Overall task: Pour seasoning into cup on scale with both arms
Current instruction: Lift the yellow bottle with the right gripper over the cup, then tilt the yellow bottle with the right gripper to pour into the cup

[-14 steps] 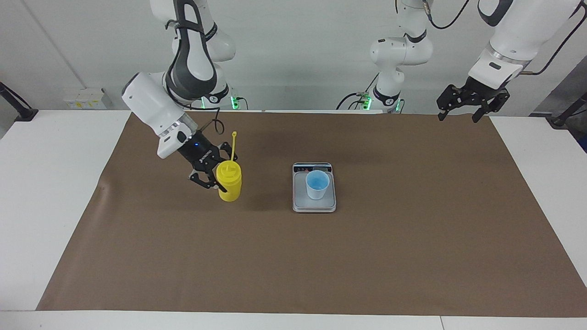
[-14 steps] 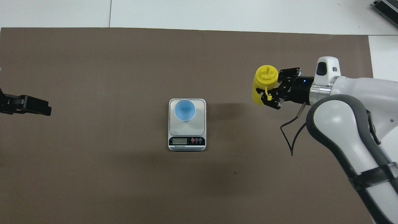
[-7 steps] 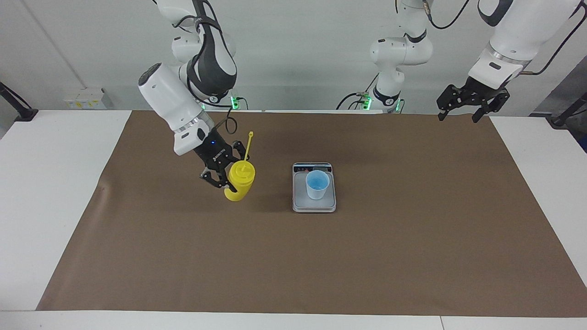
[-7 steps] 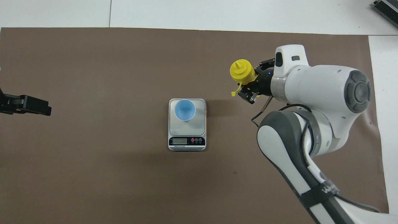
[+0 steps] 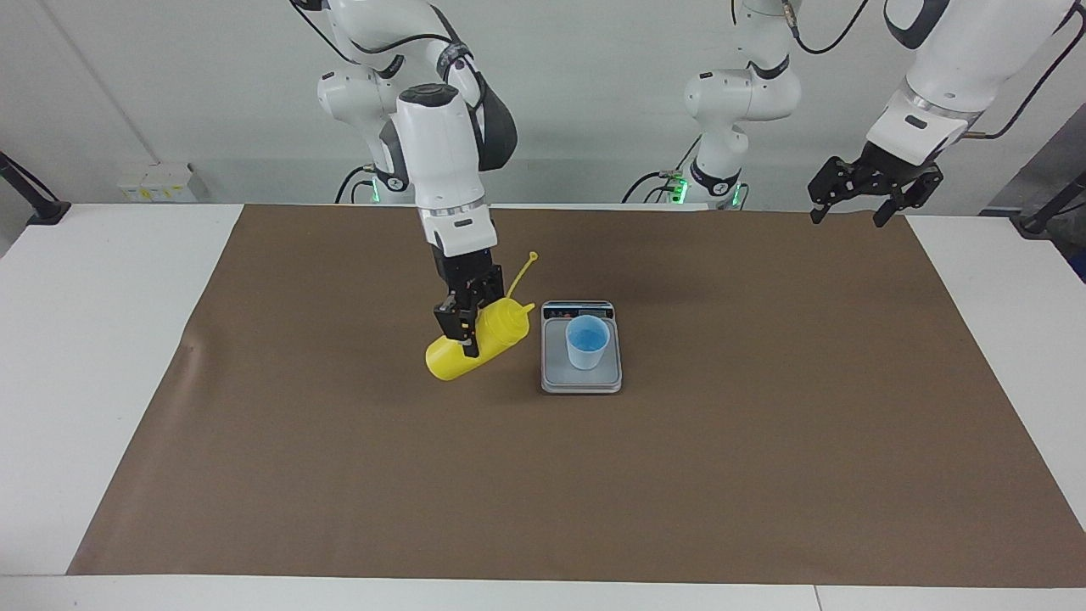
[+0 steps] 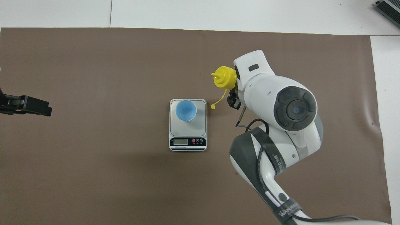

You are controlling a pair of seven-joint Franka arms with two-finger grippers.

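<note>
Right pincer (image 5: 465, 327) clamps the tilted seasoning (image 5: 475, 342), nozzle aimed at three o'clock toward the cup (image 5: 587, 341) on the scale (image 5: 581, 380), ready for pouring; left pincer (image 5: 874, 191) waits wide.

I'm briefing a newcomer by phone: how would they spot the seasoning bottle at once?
Find the brown mat, then the silver scale at its middle carrying a blue cup. Beside the scale, toward the right arm's end, the right gripper holds the seasoning bottle: the only yellow thing, tilted, nozzle toward the cup.

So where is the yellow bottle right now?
The yellow bottle is up in the air, tipped sideways in the right gripper, beside the scale toward the right arm's end, its nozzle pointing at the blue cup.
</note>
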